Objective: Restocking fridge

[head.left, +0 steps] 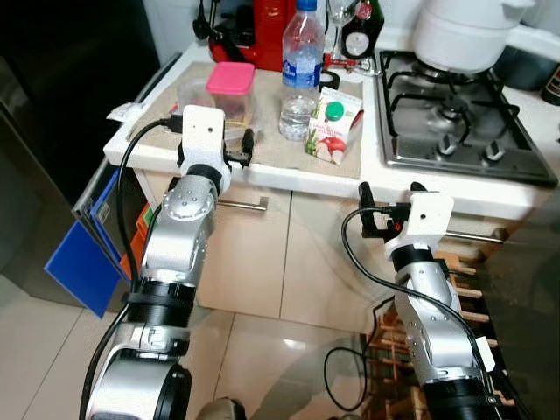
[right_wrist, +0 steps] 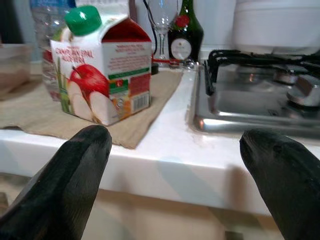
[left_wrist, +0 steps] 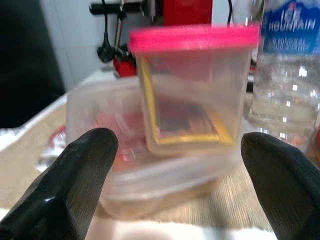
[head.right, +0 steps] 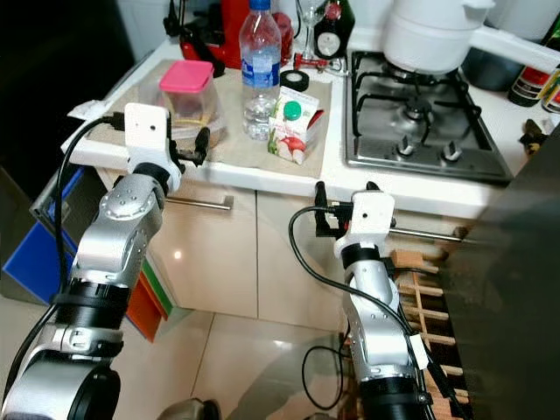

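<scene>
A clear box with a pink lid (left_wrist: 192, 90) stands on a wider, lower clear container (left_wrist: 165, 190) at the left end of the counter. My left gripper (left_wrist: 182, 170) is open at the counter's edge and points straight at this stack, which sits between its fingertips and a little beyond them. To the right stand a water bottle (head.left: 300, 74) and an apple juice carton (head.left: 332, 129) with a green cap. My right gripper (right_wrist: 175, 175) is open and empty, slightly above the counter edge (head.left: 289, 175), facing the carton (right_wrist: 102, 70) from a short distance.
The items rest on a beige mat (head.left: 271, 144). A gas hob (head.left: 446, 114) with a white pot (head.left: 459, 35) lies to the right. Bottles and a red appliance (head.left: 271, 26) line the back. Cupboard doors (head.left: 254, 254), a blue panel (head.left: 83, 262) and a wooden rack (head.left: 459, 302) are below.
</scene>
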`<state>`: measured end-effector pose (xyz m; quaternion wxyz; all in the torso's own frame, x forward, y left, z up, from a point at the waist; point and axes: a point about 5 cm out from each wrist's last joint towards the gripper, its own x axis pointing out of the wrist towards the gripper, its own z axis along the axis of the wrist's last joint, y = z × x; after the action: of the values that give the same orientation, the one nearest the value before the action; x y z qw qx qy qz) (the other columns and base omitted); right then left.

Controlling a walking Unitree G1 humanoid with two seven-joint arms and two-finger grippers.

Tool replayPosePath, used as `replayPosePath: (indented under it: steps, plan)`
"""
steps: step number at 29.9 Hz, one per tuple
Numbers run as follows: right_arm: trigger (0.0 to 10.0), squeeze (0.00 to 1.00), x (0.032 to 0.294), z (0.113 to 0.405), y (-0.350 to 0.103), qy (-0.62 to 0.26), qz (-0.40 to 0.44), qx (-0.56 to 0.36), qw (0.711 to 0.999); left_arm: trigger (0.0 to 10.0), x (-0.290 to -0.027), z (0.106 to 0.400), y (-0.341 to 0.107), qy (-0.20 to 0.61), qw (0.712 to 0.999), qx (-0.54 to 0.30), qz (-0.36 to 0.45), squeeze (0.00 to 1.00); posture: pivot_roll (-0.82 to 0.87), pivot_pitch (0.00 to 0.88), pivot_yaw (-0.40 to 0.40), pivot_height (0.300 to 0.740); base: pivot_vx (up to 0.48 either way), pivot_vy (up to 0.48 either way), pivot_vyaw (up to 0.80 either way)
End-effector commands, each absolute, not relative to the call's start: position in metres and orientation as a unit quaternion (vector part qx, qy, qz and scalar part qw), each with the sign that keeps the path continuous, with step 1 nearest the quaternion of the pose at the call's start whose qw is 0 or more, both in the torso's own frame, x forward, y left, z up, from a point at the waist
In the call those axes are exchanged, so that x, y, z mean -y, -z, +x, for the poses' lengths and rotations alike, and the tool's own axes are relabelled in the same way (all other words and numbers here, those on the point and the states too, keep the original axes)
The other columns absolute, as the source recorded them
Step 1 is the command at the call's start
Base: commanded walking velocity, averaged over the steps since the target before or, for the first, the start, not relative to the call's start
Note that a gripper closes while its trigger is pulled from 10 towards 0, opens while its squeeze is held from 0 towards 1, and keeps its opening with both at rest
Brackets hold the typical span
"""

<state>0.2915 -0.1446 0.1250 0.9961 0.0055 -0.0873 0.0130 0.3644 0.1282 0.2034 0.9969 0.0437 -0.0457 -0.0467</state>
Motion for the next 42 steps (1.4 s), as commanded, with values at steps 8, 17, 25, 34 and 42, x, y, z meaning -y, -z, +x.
replayPosePath:
  steps: [8, 17, 25, 34, 42]
  plan:
    - [10.0, 0.0, 0.145, 0.29, -0.126, -0.008, 0.007, 0.089, 0.996, 10.0, -0.121, 0.368, -0.214, 0.062, 0.994, 0.072, 0.059, 0.0, 0.0, 0.057, 0.023, 0.74, 0.0, 0.0, 0.0]
    - [10.0, 0.0, 0.148, 0.285, -0.126, -0.009, 0.003, 0.089, 0.996, 10.0, -0.115, 0.377, -0.215, 0.049, 0.994, 0.073, 0.07, 0.0, -0.04, 0.069, 0.008, 0.74, 0.0, 0.0, 0.0]
    - [10.0, 0.0, 0.162, 0.268, -0.115, -0.007, -0.016, 0.064, 0.998, 10.0, -0.114, 0.384, -0.227, 0.036, 0.993, 0.088, 0.076, 0.0, -0.06, 0.08, -0.007, 0.74, 0.0, 0.0, 0.0]
    - [10.0, 0.0, 0.16, 0.265, -0.114, -0.01, -0.015, 0.057, 0.998, 10.0, -0.116, 0.391, -0.226, 0.025, 0.993, 0.083, 0.078, 0.0, -0.06, 0.081, -0.01, 0.74, 0.0, 0.0, 0.0]
    - [10.0, 0.0, 0.161, 0.265, -0.113, -0.014, -0.018, 0.053, 0.998, 10.0, -0.127, 0.401, -0.222, -0.028, 0.996, 0.05, 0.063, 0.0, -0.06, 0.073, -0.016, 0.74, 0.0, 0.0, 0.0]
